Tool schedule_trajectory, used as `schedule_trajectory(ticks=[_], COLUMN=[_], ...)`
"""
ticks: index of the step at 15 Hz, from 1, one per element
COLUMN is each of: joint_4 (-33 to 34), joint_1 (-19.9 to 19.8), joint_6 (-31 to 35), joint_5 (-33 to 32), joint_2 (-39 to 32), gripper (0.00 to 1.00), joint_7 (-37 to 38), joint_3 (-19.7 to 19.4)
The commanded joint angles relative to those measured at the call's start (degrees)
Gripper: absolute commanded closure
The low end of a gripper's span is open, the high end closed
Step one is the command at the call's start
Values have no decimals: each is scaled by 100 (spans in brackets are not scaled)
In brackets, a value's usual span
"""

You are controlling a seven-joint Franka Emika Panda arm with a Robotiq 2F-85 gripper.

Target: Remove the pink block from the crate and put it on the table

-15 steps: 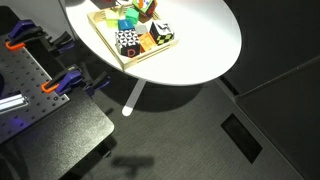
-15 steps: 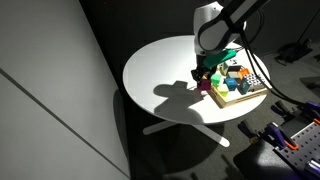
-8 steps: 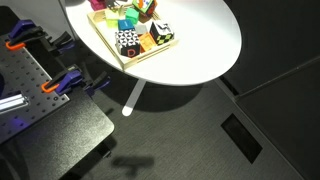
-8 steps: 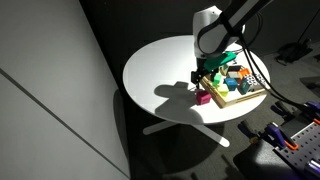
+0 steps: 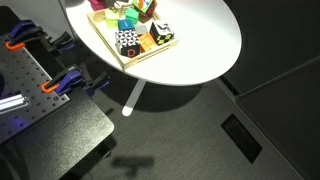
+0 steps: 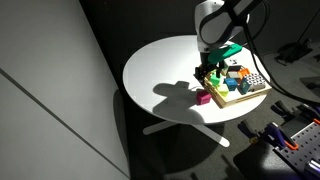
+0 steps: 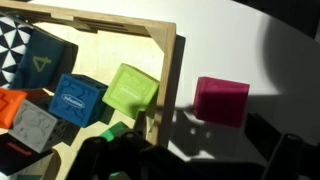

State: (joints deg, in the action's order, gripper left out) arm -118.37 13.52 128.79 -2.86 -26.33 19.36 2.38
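The pink block (image 7: 221,101) lies free on the white table (image 7: 220,50), just outside the rim of the wooden crate (image 7: 165,70). My gripper (image 7: 205,160) is open above it, with its dark fingers on either side at the bottom of the wrist view and nothing between them. In an exterior view the pink block (image 6: 203,98) rests on the table (image 6: 160,65) next to the crate (image 6: 235,103), with the gripper (image 6: 212,72) hanging a little above it. A green block (image 7: 131,90) sits inside the crate by the rim.
Blue blocks (image 7: 78,98), a grey one (image 7: 33,122) and a black-and-white one (image 5: 127,41) fill the crate (image 5: 150,56). A dark perforated bench with orange clamps (image 5: 30,75) stands beside the table (image 5: 205,35). The table edge is close to the crate.
The gripper has opened and let go of the pink block, which now rests on the table beside the crate. The arm has risen slightly since.
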Motion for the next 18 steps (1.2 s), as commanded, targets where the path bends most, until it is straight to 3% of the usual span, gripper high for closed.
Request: schedule_trajectory(ticks=[1,5,14,18], joint_4=[-146,-306,-906,-723], joint_1=[-124,-211,-389,-372], joint_6=[-620,-821,-426,-529], joint_5=[6,-15,10,-16], joint_2=[407,733,1542,1346], gripper=[0,0,0,0], joint_7=[-121,-106,-127,-5], joint_3=[18,17,48,67])
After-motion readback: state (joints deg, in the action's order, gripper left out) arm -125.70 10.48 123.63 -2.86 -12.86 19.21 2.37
